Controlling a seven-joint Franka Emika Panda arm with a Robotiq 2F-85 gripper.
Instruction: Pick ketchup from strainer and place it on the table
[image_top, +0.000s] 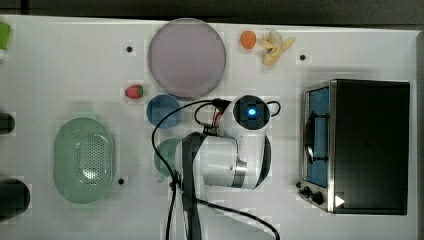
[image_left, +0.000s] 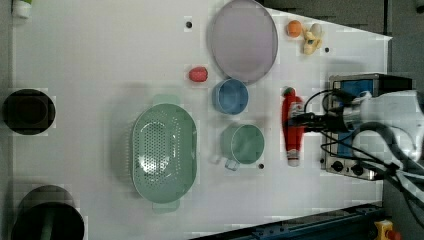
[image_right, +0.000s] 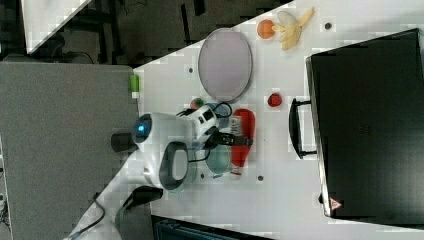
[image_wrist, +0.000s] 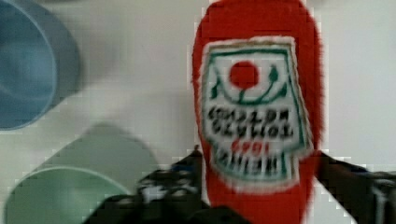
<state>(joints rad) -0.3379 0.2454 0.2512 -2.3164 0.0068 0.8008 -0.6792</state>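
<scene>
While the gripper (image_wrist: 261, 186) holds it:
Ketchup (image_left: 292, 125): held above the table (image_left: 100, 60), beside the green cup (image_left: 243, 144), well apart from the strainer (image_left: 163, 150).
Fingers (image_wrist: 348, 179): spread, straddling the bottle, gripping it.

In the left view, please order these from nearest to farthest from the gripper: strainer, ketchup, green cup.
1. ketchup: held above the table, in the gripper.
2. green cup: toward the left view's left.
3. strainer: further toward the left view's left.
</scene>
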